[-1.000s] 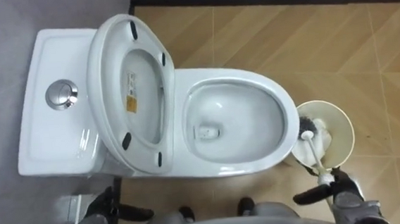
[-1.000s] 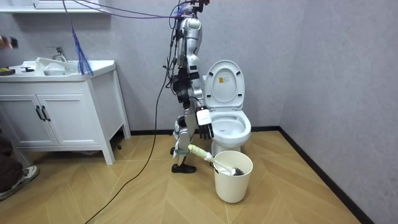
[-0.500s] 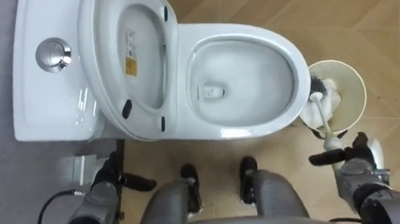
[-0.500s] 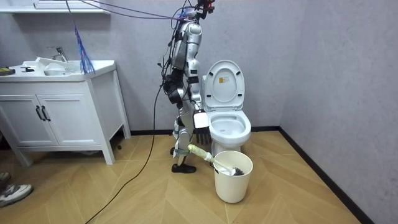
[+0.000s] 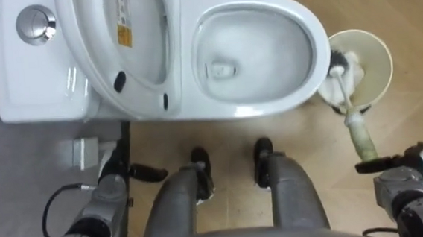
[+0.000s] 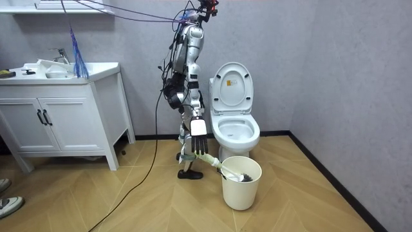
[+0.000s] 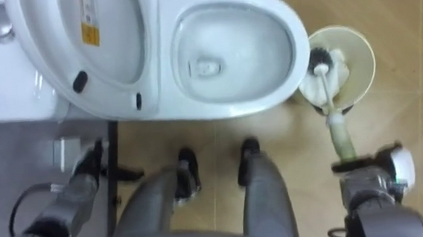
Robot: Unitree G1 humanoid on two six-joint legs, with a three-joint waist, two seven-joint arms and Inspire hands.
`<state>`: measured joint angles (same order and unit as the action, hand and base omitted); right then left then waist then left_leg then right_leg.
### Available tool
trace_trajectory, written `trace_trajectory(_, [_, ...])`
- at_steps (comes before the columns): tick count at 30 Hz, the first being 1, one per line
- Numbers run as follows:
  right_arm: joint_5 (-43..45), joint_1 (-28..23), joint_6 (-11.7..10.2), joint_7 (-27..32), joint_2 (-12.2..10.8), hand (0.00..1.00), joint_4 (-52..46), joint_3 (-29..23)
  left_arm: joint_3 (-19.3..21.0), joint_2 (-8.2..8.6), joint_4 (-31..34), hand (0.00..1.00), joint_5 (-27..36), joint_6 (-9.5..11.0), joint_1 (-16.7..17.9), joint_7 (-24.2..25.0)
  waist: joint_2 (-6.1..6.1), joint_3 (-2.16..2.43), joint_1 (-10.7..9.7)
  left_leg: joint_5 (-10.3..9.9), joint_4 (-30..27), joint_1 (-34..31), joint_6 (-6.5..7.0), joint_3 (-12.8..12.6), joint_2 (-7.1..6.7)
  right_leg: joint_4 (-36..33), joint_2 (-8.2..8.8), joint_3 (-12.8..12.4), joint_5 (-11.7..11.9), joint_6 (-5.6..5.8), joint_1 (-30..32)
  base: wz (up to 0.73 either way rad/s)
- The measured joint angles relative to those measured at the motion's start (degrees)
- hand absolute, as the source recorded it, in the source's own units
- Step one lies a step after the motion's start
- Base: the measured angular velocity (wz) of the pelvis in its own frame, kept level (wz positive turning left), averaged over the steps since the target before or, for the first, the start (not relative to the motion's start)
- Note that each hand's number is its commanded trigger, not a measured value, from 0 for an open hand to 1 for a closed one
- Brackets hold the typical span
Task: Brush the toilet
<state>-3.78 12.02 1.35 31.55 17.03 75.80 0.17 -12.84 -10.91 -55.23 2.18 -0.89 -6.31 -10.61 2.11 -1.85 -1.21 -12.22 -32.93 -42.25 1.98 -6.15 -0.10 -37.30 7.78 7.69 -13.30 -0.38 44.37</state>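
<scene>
Right hand (image 5: 403, 174), fingers apart and empty, hangs near the brush (image 5: 349, 103) leaning from its bucket (image 5: 391, 65) beside the toilet (image 5: 259, 108); gripping the handle likely comes next.

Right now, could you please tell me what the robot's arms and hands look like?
Both forearms are slim grey metal tubes. The left robot hand is black, with a black cable looping beside its forearm. The right robot hand is black too, with a ribbed grey wrist and a white tag at its back.
</scene>
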Motion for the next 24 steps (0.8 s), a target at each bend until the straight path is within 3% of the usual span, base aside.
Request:
trace_trajectory(3, [-1.3,2.0,0.0,0.1,1.9,0.0,-0.5,2.2,-2.1,-1.32,2.8,0.0,2.6,-0.2,-1.0,0.1,0.17,0.0,0.4,-1.9,-6.1,-5.4,0.23,0.0,-0.16,-6.3,1.03,-0.2,-2.5,-0.25,5.3,0.17])
trace_trajectory(11, [-0.8,6.0,1.3,0.2,5.1,0.0,-0.7,4.8,-3.3,-2.41,10.3,0.0,4.5,-0.6,-2.1,0.0,1.33,-0.2,2.4,-5.9,-20.4,-17.1,0.29,0.6,0.24,-20.5,2.54,-0.6,-6.7,-1.17,16.3,0.09])
trace_trajectory(15, [-0.7,7.8,1.3,0.1,6.4,0.0,-1.0,5.5,-4.3,-2.53,12.6,0.0,5.0,-0.7,-3.1,0.0,2.05,-0.42,3.3,-7.1,-25.2,-21.8,0.04,0.4,0.21,-25.8,3.29,-1.4,-8.1,-1.24,21.4,0.06])
trace_trajectory(19, [-0.8,9.0,1.2,0.0,6.8,0.0,-2.0,5.5,-4.1,-2.6,13.7,0.0,5.2,-0.6,-3.2,0.1,2.35,-0.45,3.5,-8.3,-29.8,-25.5,-0.28,0.4,0.76,-30.2,3.87,-1.5,-9.1,-2.68,25.2,-0.01])
trace_trajectory(24, [-1.7,8.7,1.2,0.2,8.4,0.0,-2.3,10.0,-4.4,-3.55,15.5,0.0,6.3,-0.3,-3.2,0.1,2.41,-0.47,4.3,-10.3,-34.8,-28.1,-0.55,0.4,1.51,-35.0,4.18,-1.7,-11.3,-2.86,27.8,-0.02])
